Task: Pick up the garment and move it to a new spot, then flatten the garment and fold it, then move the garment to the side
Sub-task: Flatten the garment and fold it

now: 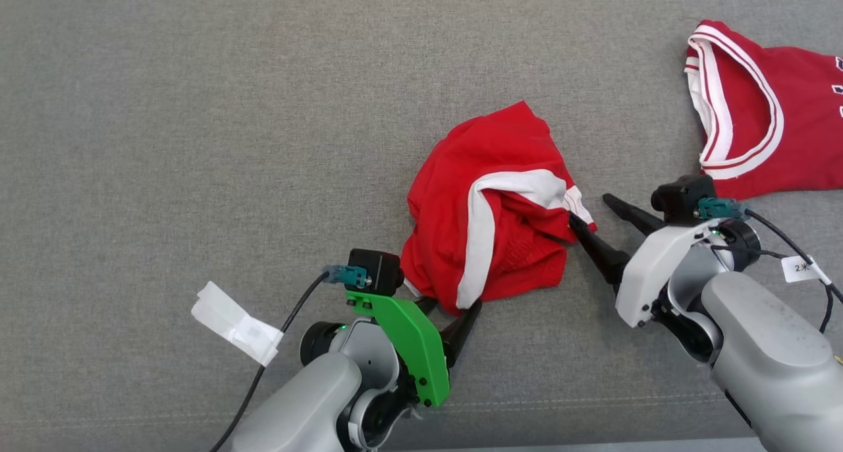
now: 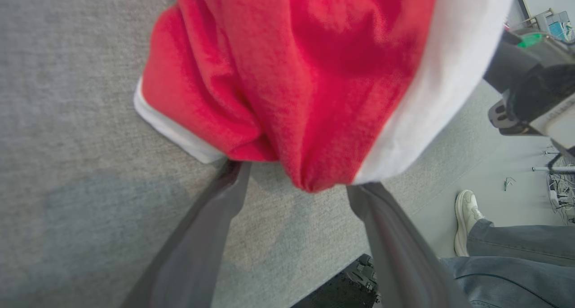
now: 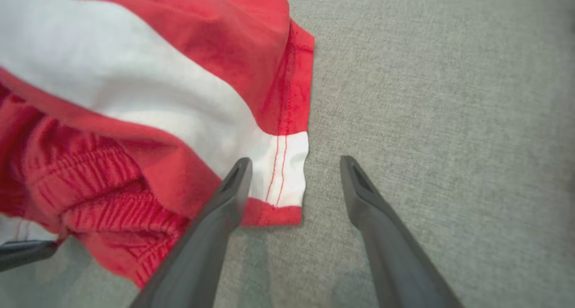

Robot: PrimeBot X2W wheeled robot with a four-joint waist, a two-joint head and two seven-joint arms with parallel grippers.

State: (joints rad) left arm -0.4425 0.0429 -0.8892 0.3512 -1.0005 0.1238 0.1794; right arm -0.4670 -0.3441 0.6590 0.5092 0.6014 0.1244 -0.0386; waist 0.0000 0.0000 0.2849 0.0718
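Observation:
The garment [image 1: 490,208], red shorts with a white side stripe, lies crumpled on the grey fabric surface [image 1: 197,142]. My left gripper [image 1: 451,310] is at its near edge and stands open. In the left wrist view the left gripper [image 2: 296,182] has a finger on each side of the garment's [image 2: 305,83] lowest fold. My right gripper [image 1: 590,209] is open at the garment's right corner. In the right wrist view the right gripper [image 3: 295,164] has its left finger over the hemmed corner of the garment [image 3: 278,119] and its right finger above bare surface.
A second red jersey with white trim [image 1: 751,109] lies at the far right. A white tag [image 1: 234,323] hangs on my left arm's cable. The surface's front edge runs along the bottom of the head view. A person's shoe [image 2: 467,209] and jeans leg [image 2: 516,245] stand on the floor beyond that edge.

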